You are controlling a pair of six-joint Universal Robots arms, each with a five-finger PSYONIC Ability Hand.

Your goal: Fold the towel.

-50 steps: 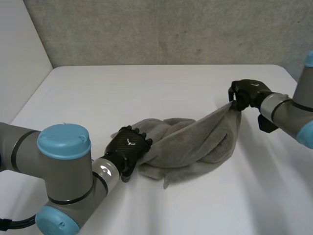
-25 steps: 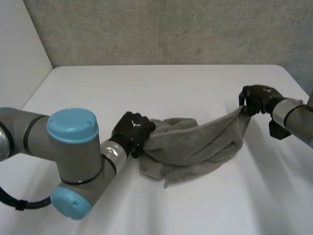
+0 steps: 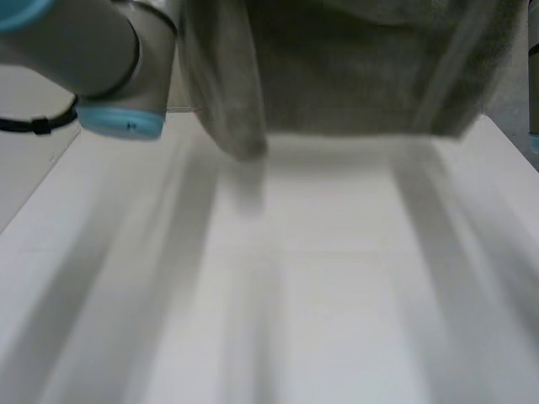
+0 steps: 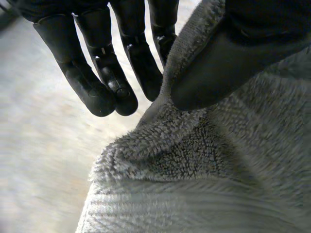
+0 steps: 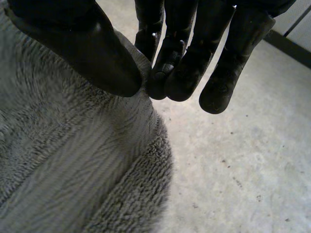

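The grey towel (image 3: 354, 67) hangs spread in the air above the white table (image 3: 320, 295), its lower edge clear of the surface and one end drooping lower beside my left arm (image 3: 93, 50). In the left wrist view my left hand (image 4: 97, 63) pinches the towel's (image 4: 194, 170) edge between thumb and fingers. In the right wrist view my right hand (image 5: 73, 43) pinches another part of the towel's (image 5: 73, 160) edge the same way, and the cloth hangs down from the grip.
The white table stretches wide below the hanging towel, with its left edge (image 3: 34, 194) running against a pale wall.
My left hand has closed on the towel's near end. Both hands have lifted the towel off the table, and it now hangs stretched between them.
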